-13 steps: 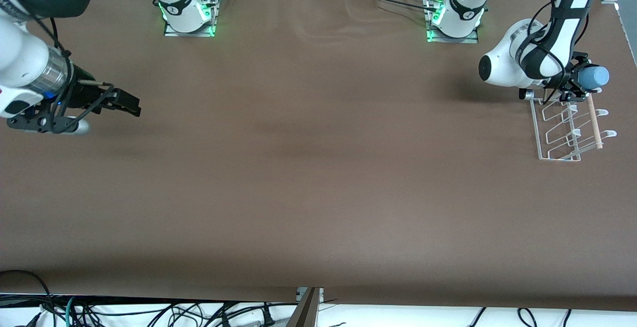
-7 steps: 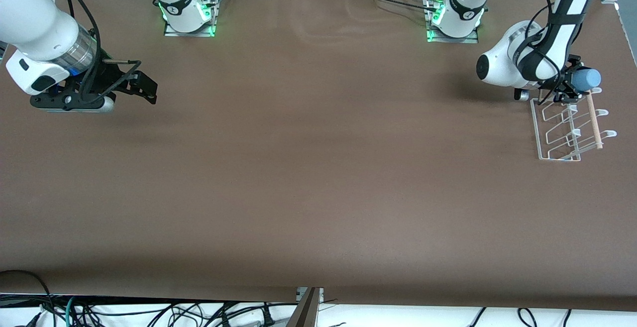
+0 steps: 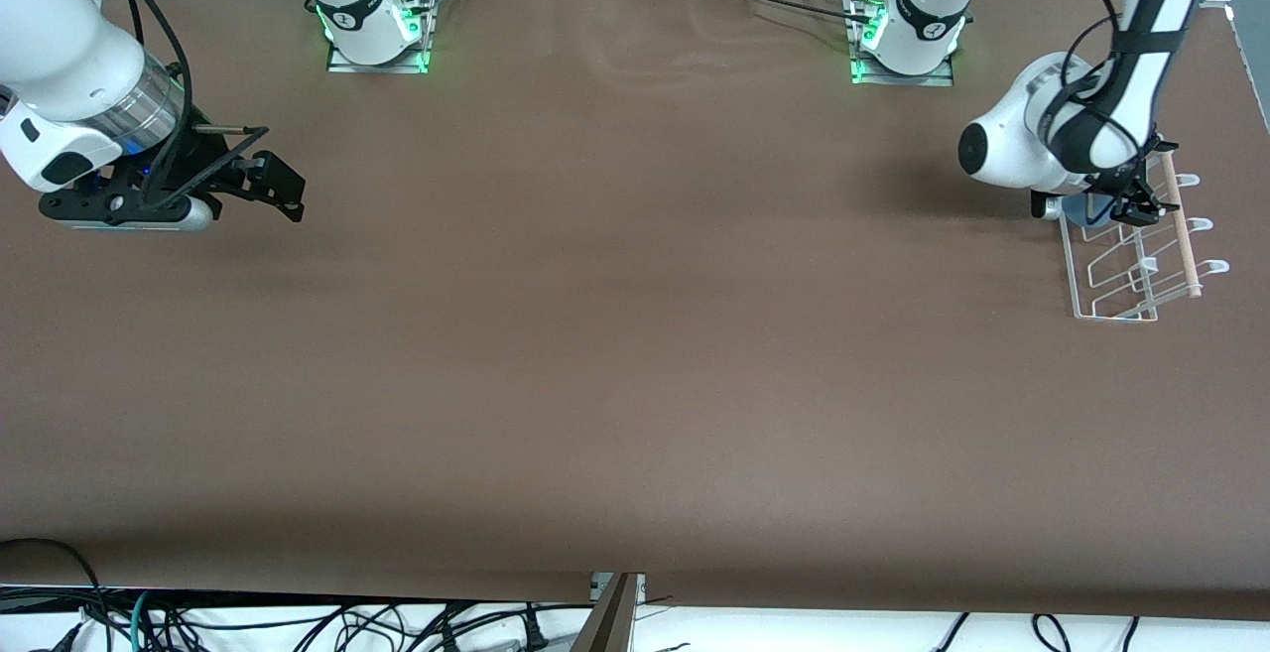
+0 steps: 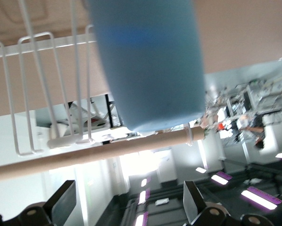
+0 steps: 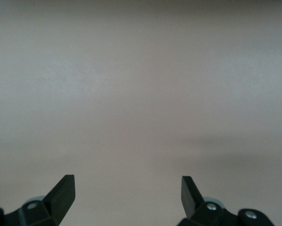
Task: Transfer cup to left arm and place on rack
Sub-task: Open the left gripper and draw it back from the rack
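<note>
Cup (image 4: 148, 66) on rack (image 3: 1131, 265), left hand (image 3: 1119, 205) open, right hand (image 3: 273, 186) open

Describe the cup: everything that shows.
The cup is a light-blue, tapered tumbler of matte plastic with no handle. It sits in the white wire rack at the left arm's end, apart from the wooden rod. The left pincer stands open, clear of it.
</note>
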`<control>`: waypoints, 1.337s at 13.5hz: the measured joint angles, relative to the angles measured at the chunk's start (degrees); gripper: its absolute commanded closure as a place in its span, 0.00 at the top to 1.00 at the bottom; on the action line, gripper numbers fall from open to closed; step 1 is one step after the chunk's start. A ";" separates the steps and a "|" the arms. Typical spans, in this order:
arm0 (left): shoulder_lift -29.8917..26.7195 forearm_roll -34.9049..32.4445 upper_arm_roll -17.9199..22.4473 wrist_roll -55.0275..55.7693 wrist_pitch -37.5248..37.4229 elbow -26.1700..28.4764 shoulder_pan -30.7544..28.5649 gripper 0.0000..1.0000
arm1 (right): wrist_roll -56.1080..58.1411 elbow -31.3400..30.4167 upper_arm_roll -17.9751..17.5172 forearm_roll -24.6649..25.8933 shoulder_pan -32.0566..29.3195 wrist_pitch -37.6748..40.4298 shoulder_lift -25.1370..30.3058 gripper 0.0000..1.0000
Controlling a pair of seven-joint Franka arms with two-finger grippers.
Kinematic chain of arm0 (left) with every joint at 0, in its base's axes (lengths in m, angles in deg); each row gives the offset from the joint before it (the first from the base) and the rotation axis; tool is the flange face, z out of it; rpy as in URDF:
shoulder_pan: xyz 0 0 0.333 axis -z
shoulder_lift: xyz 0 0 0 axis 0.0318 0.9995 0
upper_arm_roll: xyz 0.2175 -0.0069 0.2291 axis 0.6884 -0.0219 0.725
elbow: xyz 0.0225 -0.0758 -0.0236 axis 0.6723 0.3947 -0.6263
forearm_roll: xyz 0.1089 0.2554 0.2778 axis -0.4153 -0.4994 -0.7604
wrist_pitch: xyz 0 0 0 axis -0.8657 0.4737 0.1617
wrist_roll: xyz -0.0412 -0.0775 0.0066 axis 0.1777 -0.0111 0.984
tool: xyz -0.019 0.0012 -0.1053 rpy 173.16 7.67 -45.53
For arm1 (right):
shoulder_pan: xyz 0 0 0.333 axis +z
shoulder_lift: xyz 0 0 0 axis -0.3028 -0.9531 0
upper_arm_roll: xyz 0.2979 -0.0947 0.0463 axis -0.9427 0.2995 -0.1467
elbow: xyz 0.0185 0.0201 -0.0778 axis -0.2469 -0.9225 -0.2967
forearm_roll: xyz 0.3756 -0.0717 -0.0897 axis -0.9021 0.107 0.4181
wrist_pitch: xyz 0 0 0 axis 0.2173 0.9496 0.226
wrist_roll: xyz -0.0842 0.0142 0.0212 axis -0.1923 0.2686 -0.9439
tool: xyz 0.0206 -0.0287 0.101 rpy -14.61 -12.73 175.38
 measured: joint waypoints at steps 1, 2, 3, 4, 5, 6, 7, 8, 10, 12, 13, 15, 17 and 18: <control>-0.04 4.89 -0.02 -0.17 0.01 -2.86 0.00 1.00 | 0.00 0.00 0.01 0.16 0.00 -0.07 0.00 0.99; -0.07 10.84 -0.03 -1.01 0.04 -6.48 0.00 1.00 | 0.00 0.00 0.02 0.20 0.02 -0.09 0.00 0.99; -0.12 16.69 -0.03 -1.93 0.07 -10.37 0.00 1.00 | 0.00 0.00 0.02 0.21 0.03 -0.11 0.00 0.99; -0.16 22.26 -0.03 -2.61 0.10 -14.28 -0.01 1.00 | 0.00 0.00 0.04 0.23 0.03 -0.12 0.00 0.99; -0.22 27.65 -0.03 -2.93 0.15 -18.01 -0.01 1.00 | 0.00 0.00 0.06 0.24 0.03 -0.12 -0.02 0.99; -0.26 33.88 -0.04 -3.14 0.21 -21.93 -0.01 1.00 | 0.00 0.00 0.13 0.26 0.03 -0.13 -0.07 0.99; -0.32 40.37 -0.04 -3.25 0.36 -25.87 -0.02 1.00 | 0.00 0.00 0.24 0.27 0.03 -0.14 -0.12 0.99; -0.40 46.32 -0.07 -3.25 0.51 -29.65 -0.01 1.00 | 0.02 0.00 0.36 0.29 0.03 -0.15 -0.16 0.99; -0.51 55.42 -0.23 -2.16 0.33 -36.51 0.08 1.00 | 0.04 0.00 0.46 0.29 0.03 -0.18 -0.20 0.99; -0.57 64.24 -0.32 4.23 -3.40 -41.77 0.11 1.00 | 0.04 0.00 0.48 0.30 0.03 -0.19 -0.24 0.99; -0.58 68.42 -0.32 9.73 -5.73 -44.12 0.12 1.00 | 0.04 0.00 0.48 0.30 0.03 -0.20 -0.26 0.99; -0.60 74.27 -0.34 20.08 -8.39 -48.36 0.47 1.00 | 0.04 0.01 0.49 0.30 0.03 -0.20 -0.29 0.99; -0.62 76.56 -0.34 28.48 -8.89 -52.12 1.05 1.00 | 0.04 0.01 0.49 0.30 0.03 -0.20 -0.31 0.99; -0.63 77.15 -0.34 31.21 -8.99 -53.67 1.29 1.00 | 0.04 0.01 0.49 0.30 0.03 -0.20 -0.32 0.99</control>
